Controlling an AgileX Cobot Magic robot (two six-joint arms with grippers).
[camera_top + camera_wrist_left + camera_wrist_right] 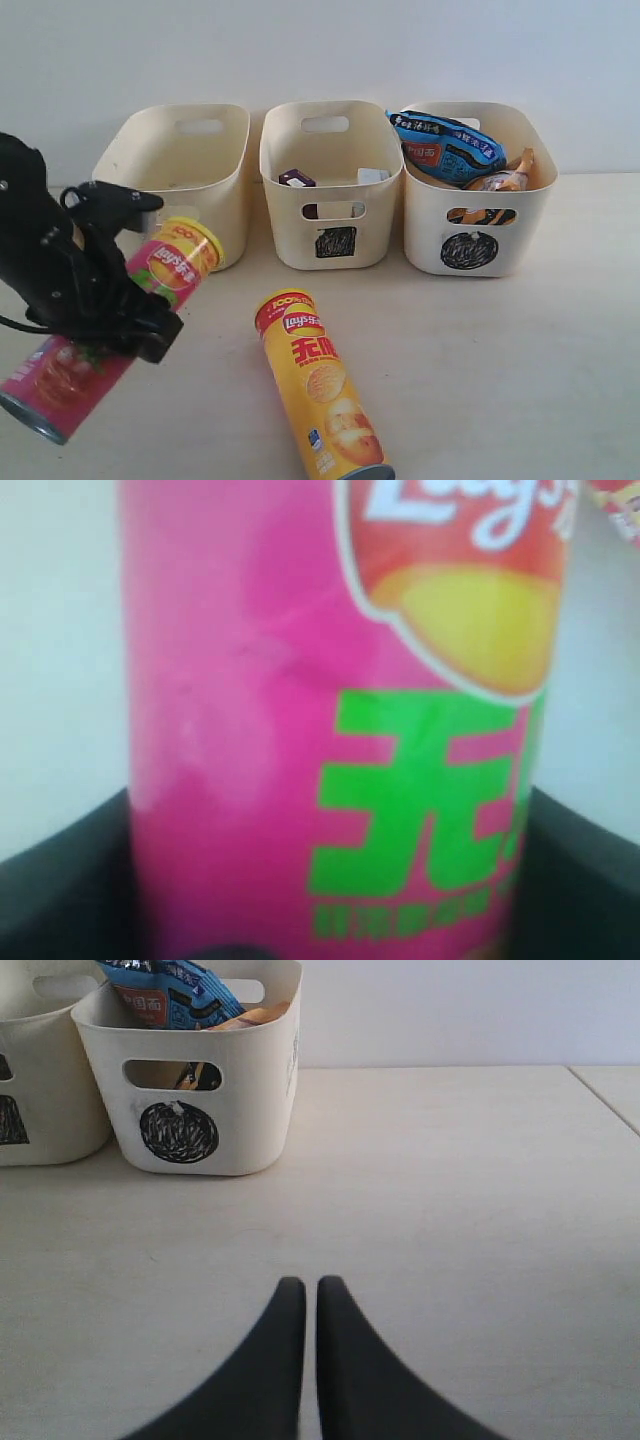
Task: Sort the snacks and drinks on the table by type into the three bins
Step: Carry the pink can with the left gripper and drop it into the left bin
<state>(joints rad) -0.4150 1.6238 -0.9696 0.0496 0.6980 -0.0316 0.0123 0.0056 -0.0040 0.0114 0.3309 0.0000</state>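
Observation:
My left gripper [138, 270] is shut on the pink Lay's tube [176, 258], which hangs tilted above the table [500, 370] with its lid end near the left bin [226, 190]. In the left wrist view the pink tube [250, 730] fills the frame between the dark fingers [60, 890]. The orange-yellow tube [320, 385] lies on its side at the front centre. The middle bin [290, 215] holds the purple carton [297, 179] and the white carton [372, 176]. The right bin [425, 225] holds the blue bag [447, 143] and the orange bag [505, 178]. My right gripper [311, 1285] is shut and empty, high over bare table.
The three bins stand in a row at the back against a pale wall. In the right wrist view the circle-marked bin [250, 1110] is far ahead of the fingers, with the square-marked bin [40, 1080] beside it. A table edge [605, 1100] shows at one side.

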